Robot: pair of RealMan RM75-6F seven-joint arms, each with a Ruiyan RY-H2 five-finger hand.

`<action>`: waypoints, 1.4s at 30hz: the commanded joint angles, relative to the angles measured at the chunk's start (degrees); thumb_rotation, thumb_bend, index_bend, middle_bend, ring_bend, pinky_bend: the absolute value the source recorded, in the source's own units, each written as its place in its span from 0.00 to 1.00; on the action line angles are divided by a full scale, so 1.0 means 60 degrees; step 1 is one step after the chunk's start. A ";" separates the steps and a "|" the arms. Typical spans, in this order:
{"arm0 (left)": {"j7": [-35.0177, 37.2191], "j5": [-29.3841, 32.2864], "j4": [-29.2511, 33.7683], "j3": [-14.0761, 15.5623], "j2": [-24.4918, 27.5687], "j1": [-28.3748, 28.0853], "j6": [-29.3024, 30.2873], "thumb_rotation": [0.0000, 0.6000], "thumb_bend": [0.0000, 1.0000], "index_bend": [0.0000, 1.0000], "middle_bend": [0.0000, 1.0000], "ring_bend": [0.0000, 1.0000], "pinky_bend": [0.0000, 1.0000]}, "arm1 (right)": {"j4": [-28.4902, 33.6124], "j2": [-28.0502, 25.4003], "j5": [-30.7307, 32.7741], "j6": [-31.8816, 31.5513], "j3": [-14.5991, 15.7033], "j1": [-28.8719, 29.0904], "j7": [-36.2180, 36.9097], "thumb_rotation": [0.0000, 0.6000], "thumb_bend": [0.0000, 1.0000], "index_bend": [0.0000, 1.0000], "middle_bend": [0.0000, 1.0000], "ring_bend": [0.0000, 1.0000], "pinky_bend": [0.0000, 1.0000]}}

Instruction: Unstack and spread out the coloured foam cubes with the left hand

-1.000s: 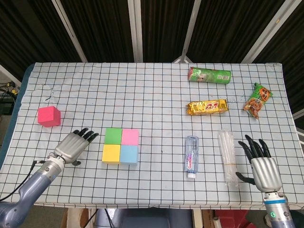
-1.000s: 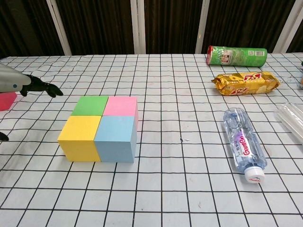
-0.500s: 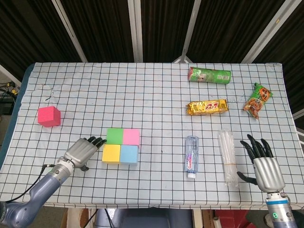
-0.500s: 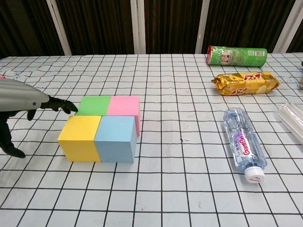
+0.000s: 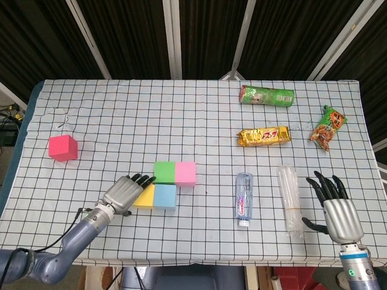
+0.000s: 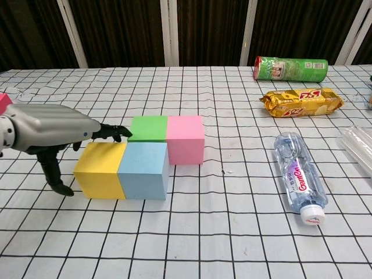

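Spreading is under way on the checked table (image 5: 199, 121), and you hold nothing: your left hand (image 5: 126, 193) lies flat with its fingers stretched out together over the yellow cube (image 6: 100, 168), the fingertips (image 6: 121, 133) touching the left face of the green cube (image 6: 147, 128). Green and the pink cube (image 6: 185, 138) sit side by side, touching, set to the right of the front pair, so pink stands clear of the blue cube (image 6: 143, 169) except near one corner. Yellow and blue are pressed together at the front. A fifth red cube (image 5: 63, 147) sits well apart at the far left. I judge no stack is left; what remains is parting the pairs. Your next move calls for a push or a grip on one cube alone, and pink is the freest, though green lies in the way. Your right hand (image 5: 337, 207) rests open, fingers apart, near the clear tube (image 5: 289, 196) and the water bottle (image 5: 243, 197), well clear of the work
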State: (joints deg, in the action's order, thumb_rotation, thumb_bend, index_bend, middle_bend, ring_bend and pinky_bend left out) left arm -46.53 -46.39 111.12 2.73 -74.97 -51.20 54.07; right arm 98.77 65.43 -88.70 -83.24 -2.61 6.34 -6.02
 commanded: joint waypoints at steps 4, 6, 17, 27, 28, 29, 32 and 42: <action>-0.0254 0.0273 -0.0468 -0.0264 -0.0905 -0.0337 0.0197 1.00 0.00 0.09 0.16 0.26 0.48 | -0.0031 -0.0027 0.0048 -0.0007 -0.0029 0.0001 0.0126 1.00 0.06 0.16 0.09 0.14 0.00; -0.0403 0.0179 -0.0566 -0.0223 -0.1053 -0.0362 0.0345 1.00 0.03 0.14 0.26 0.35 0.55 | -0.0042 -0.0043 0.0056 -0.0035 -0.0042 -0.0009 0.0180 1.00 0.06 0.16 0.09 0.14 0.00; -0.0732 0.0082 -0.0596 0.0012 -0.0903 -0.0219 0.1054 1.00 0.13 0.37 0.55 0.55 0.67 | -0.0048 -0.0138 0.0067 0.0013 -0.0010 -0.0012 0.0426 1.00 0.06 0.16 0.09 0.15 0.00; -0.0163 -0.0823 -0.1210 -0.0393 -0.0154 0.0018 0.1836 1.00 0.13 0.37 0.55 0.56 0.67 | -0.0018 -0.0057 0.0126 0.0093 -0.0006 0.0023 0.0214 1.00 0.06 0.16 0.09 0.15 0.00; -0.0018 -0.0946 -0.1379 -0.0465 -0.0165 0.0066 0.1932 1.00 0.13 0.37 0.54 0.56 0.67 | -0.0017 -0.0051 0.0138 0.0097 -0.0011 0.0025 0.0199 1.00 0.06 0.16 0.09 0.15 0.00; 0.0191 -0.1101 -0.1636 -0.0563 -0.0200 0.0129 0.2036 1.00 0.13 0.37 0.54 0.55 0.67 | -0.0019 -0.0042 0.0163 0.0113 -0.0016 0.0030 0.0163 1.00 0.06 0.16 0.09 0.15 0.00; 0.0548 -0.1422 -0.2279 -0.0776 -0.0319 0.0185 0.2159 1.00 0.13 0.36 0.52 0.54 0.67 | -0.0018 -0.0014 0.0210 0.0160 -0.0020 0.0047 0.0085 1.00 0.06 0.16 0.09 0.15 0.00; 0.0138 -0.0884 -0.4190 -0.1698 -0.0935 0.0083 0.2556 1.00 0.04 0.15 0.15 0.19 0.44 | -0.0006 0.0031 0.0263 0.0267 -0.0012 0.0097 -0.0010 1.00 0.06 0.16 0.09 0.15 0.00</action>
State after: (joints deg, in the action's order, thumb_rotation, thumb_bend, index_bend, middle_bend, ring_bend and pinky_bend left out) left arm -44.00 -53.75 87.60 -6.12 -79.55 -50.48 68.88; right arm 98.72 65.63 -87.09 -81.67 -2.72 6.91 -6.12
